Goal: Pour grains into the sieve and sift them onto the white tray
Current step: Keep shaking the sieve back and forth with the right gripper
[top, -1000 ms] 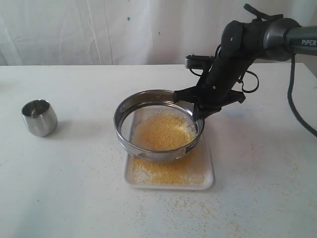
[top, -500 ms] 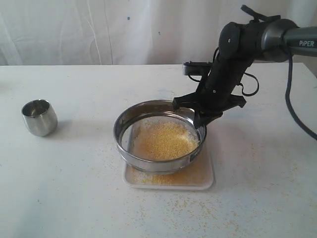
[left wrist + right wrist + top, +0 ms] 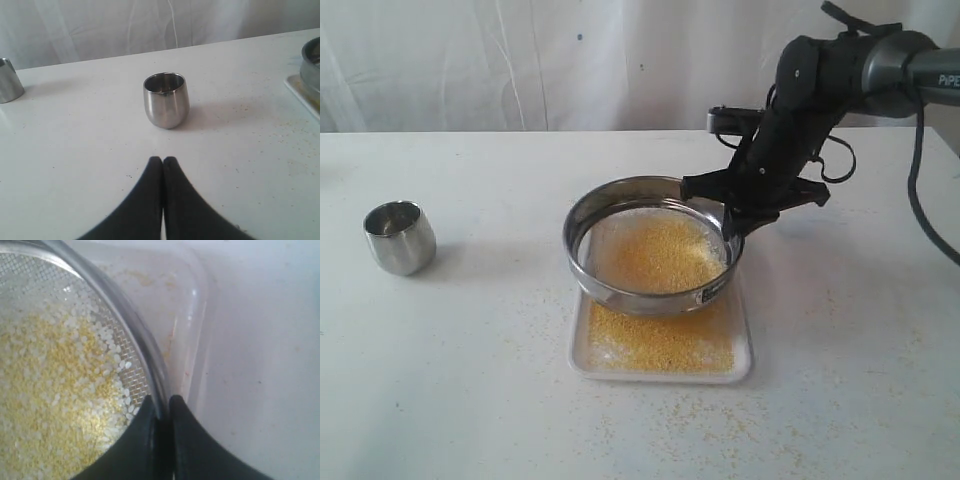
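The sieve [image 3: 650, 290] is a wide steel ring with a mesh bottom, held a little above the white tray [image 3: 745, 370]. My right gripper [image 3: 732, 228] is shut on the sieve's rim [image 3: 150, 360] at its right side, one finger inside and one outside. Yellow grains [image 3: 655, 255] mixed with pale bits [image 3: 60, 390] lie on the mesh. More fine yellow grains [image 3: 660, 342] cover the tray under the sieve. My left gripper [image 3: 163, 160] is shut on nothing, well above the table, short of a small steel cup [image 3: 166, 100].
The steel cup [image 3: 399, 237] stands upright at the table's left. Part of another steel cup [image 3: 9, 80] shows at the edge of the left wrist view. Spilled grains [image 3: 720, 420] are scattered on the table in front of the tray. A white curtain hangs behind.
The sieve, held by my right gripper, swung left and toward the front half a second ago and is now back to the right and rear. More grains lie on the tray.
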